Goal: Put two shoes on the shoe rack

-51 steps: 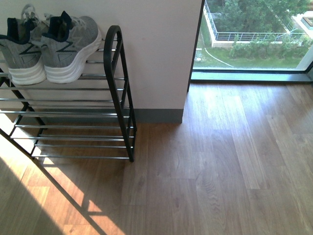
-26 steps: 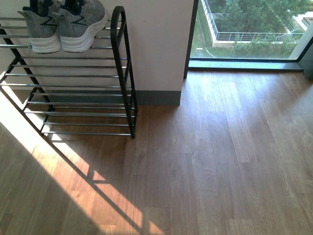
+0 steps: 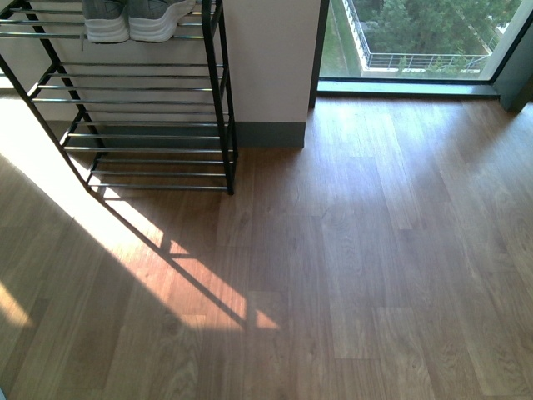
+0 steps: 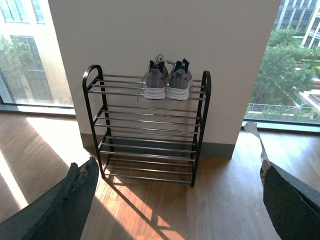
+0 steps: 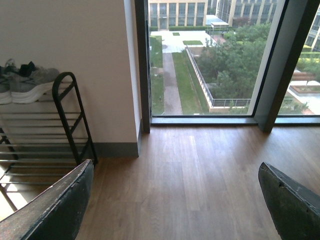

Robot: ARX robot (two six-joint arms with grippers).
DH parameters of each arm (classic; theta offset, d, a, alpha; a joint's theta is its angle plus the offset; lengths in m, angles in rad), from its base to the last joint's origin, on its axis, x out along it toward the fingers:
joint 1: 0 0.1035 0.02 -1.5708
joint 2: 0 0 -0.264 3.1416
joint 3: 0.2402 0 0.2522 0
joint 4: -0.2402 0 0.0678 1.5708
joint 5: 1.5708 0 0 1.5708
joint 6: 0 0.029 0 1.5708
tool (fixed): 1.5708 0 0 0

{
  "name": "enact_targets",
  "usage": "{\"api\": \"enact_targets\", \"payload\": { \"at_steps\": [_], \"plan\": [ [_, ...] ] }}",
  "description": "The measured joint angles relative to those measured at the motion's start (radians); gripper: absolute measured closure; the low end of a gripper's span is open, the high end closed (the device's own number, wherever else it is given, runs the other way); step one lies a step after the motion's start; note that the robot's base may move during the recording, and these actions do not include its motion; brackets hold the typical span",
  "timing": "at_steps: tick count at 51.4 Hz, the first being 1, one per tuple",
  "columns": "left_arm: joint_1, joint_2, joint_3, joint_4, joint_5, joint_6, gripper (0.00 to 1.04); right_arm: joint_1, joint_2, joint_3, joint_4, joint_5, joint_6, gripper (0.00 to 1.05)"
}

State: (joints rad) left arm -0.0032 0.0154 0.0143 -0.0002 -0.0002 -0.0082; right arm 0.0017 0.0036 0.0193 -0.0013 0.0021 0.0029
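- Up on the top tier of the shoe rack (image 3: pixel 221 100): the two shoes (image 3: pixel 133 15), grey knit sneakers with thick white soles, side by side and touching, resting on the chrome rods nearer the rack's right end.
- Far left in the front view: black frame with arched ends, backed against the white wall (image 3: pixel 266 58), feet on the wooden floor (image 3: pixel 375 250).
- Far right, beyond the wall's edge: floor-length window (image 3: pixel 416 37), with trees and a railing outside.
- Left fingers (image 4: pixel 75 200): dark, spread wide apart, clamped on nothing, well short of the rack, whole rack and both sneakers framed between them in the left wrist view.
- Right fingers (image 5: pixel 65 205): likewise wide apart and clamped on nothing, above open floor, well apart from the rack.
- Near the rack's feet: bright patch of sun (image 3: pixel 191 275) on the boards, crossed by the frame's slanting shadow.
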Motion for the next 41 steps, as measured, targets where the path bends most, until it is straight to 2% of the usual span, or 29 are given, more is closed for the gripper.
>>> {"api": "enact_targets", "payload": {
  "at_steps": [41],
  "plan": [
    [0.000, 0.000, 0.000, 0.000, 0.001, 0.000, 0.09, 0.000, 0.000, 0.000, 0.000, 0.001, 0.000, 0.09]
  ]
}}
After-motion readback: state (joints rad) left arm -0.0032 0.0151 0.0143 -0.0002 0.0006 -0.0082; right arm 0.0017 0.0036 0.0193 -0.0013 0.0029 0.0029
